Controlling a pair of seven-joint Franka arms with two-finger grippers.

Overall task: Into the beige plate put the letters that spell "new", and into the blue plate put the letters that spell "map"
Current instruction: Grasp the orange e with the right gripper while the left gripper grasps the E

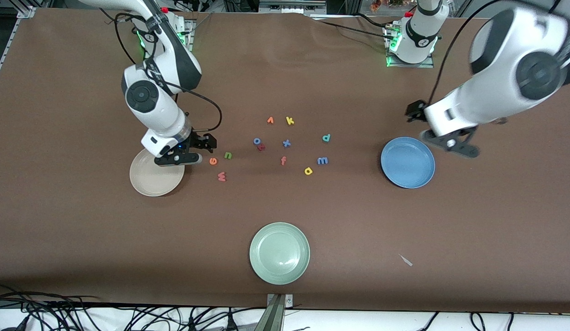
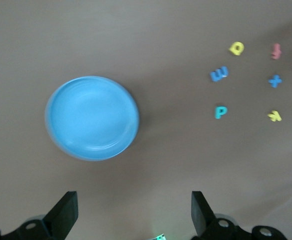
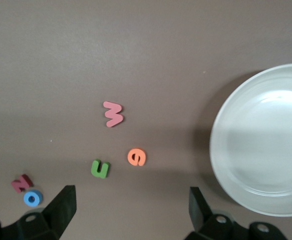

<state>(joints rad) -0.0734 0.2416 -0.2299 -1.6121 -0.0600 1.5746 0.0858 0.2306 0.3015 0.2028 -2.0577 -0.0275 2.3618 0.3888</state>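
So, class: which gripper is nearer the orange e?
Right. The right gripper hangs open beside the orange e, over the beige plate's edge; the left gripper hangs open by the blue plate.

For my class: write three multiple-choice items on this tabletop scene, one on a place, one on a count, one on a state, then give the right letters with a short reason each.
1. Where is the orange e?
A. in the beige plate
B. on the table beside the green n
C. in the pale green plate

2. How many plates are on the table?
A. two
B. three
C. four

3. How is the right gripper?
A. open, holding nothing
B. shut on the pinkish-red w
C. shut on the blue plate

Answers: 1 B, it lies by the green n. 2 B, beige plate, blue plate, pale green plate. 3 A, its fingers stand apart with nothing between them.
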